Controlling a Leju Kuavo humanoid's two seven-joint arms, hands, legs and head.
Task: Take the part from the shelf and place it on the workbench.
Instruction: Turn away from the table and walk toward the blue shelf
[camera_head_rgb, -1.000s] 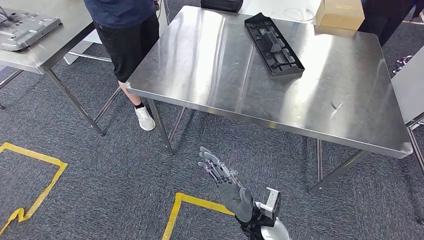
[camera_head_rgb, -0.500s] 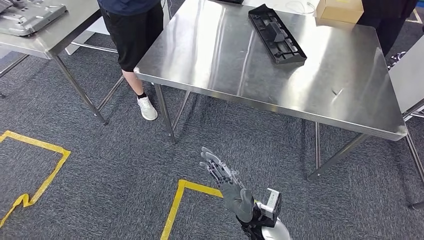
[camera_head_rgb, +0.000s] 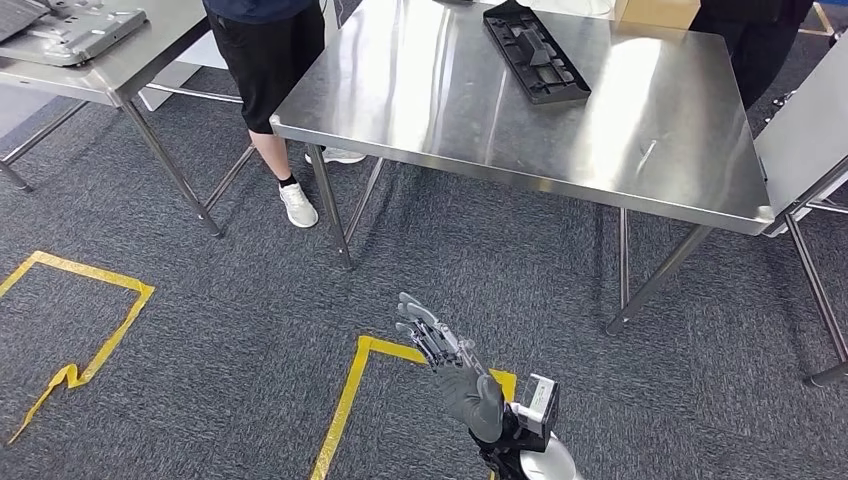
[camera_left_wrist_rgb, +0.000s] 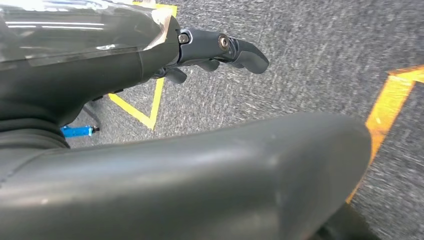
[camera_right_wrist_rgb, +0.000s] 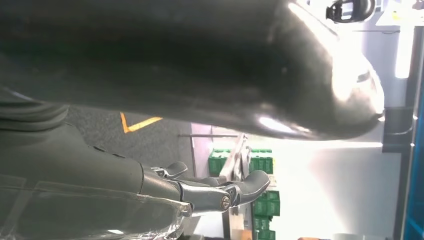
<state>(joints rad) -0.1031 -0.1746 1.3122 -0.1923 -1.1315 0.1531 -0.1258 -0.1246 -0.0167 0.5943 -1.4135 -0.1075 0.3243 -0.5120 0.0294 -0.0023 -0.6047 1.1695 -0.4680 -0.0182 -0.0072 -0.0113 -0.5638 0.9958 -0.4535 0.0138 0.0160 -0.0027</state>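
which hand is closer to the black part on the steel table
Right. The right hand reaches forward over the carpet, short of the table where the black part lies. The left hand hangs low toward the floor.

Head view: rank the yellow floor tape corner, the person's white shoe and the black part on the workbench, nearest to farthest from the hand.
From the right hand:
1. Yellow floor tape corner, just beside it.
2. White shoe, farther off on the left.
3. Black part, on the workbench's far end.
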